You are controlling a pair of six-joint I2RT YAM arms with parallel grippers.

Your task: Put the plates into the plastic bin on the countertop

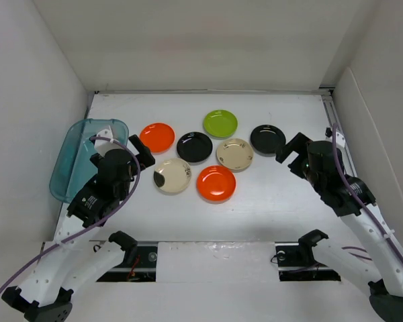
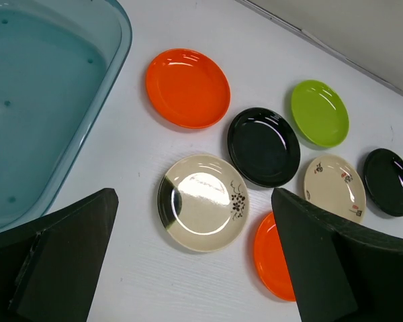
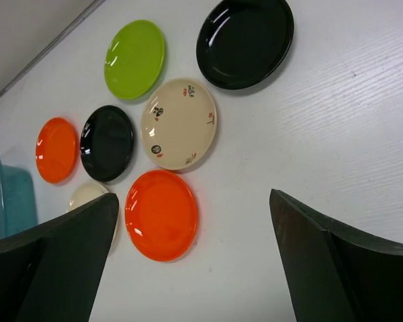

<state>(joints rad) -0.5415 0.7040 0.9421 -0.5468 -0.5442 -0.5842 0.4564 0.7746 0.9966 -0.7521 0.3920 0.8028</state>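
Seven plates lie on the white countertop: orange, black, lime green, black, cream, dark-blotched cream and orange. The teal plastic bin stands at the left wall with nothing in it. My left gripper is open and empty between the bin and the blotched plate. My right gripper is open and empty, just right of the right black plate. The near orange plate shows in the right wrist view.
White walls close in the left, back and right of the countertop. A raised white panel stands along the right side. The arm bases and their mounting rail sit at the near edge.
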